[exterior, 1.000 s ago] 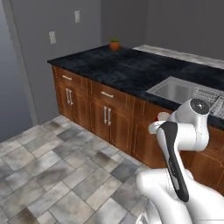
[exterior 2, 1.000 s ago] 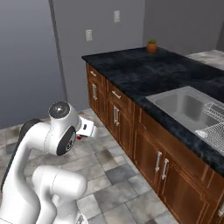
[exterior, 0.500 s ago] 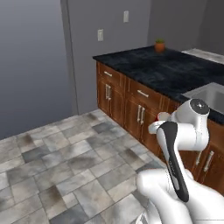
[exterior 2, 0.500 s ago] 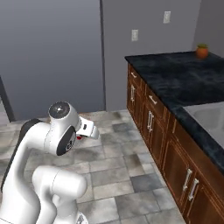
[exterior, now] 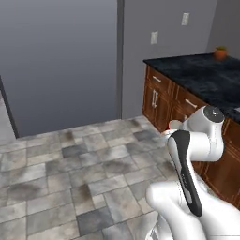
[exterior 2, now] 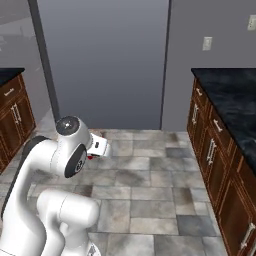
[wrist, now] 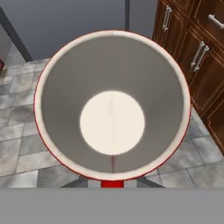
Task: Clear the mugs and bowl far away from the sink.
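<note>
We are gripping the red mug (wrist: 112, 105) in our closed end effector (wrist: 112, 183), its open mouth facing the hand camera, above the tiled floor (wrist: 26, 144).

The mug (wrist: 112, 105) hid the gripper's fingertips behind its lower rim; beside the mug, the cabinets (wrist: 192, 48) were cut off at the edge.

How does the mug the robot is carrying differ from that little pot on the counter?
The mug is empty, red outside and pale inside; the pot is orange and holds a green plant. The mug hangs in the gripper above the floor; the pot stands on the dark counter. Both are small, round and open at the top.
</note>
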